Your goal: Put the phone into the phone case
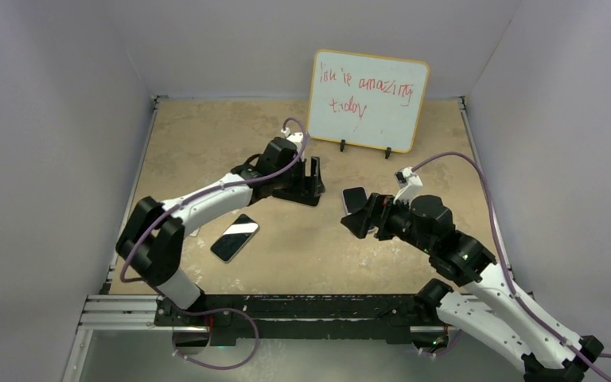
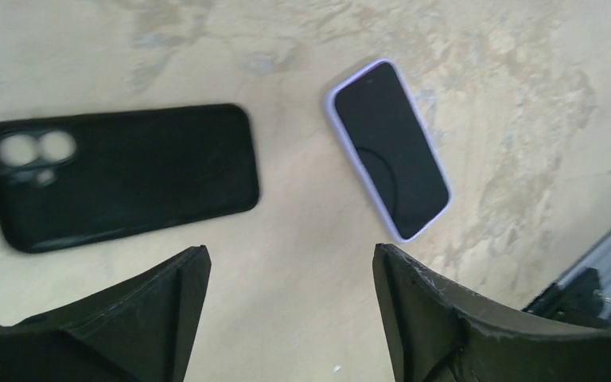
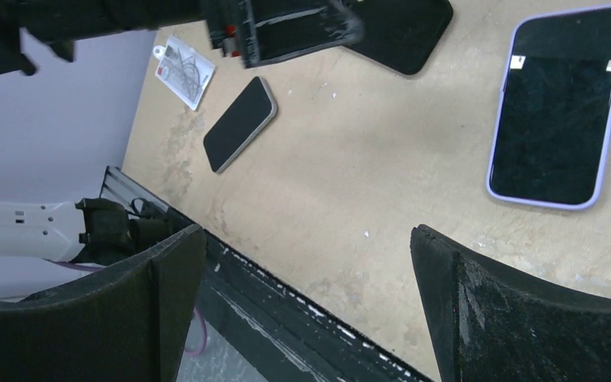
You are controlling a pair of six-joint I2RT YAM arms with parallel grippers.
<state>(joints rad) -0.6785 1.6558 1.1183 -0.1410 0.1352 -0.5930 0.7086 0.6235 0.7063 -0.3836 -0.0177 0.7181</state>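
While lying empty on the table [image 2: 286,48], phone case [image 2: 119,175] near lilac-edged phone [image 2: 390,151], not touching; left gripper [image 2: 286,263] and right gripper [image 3: 306,239] both spread wide, holding nothing.

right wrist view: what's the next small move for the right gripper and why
Probably slide the right gripper toward the lavender-edged phone until it sits between the fingers. The gripper is open and empty, and the phone lies flat, screen up, off to one side of it, apart from the phone case.
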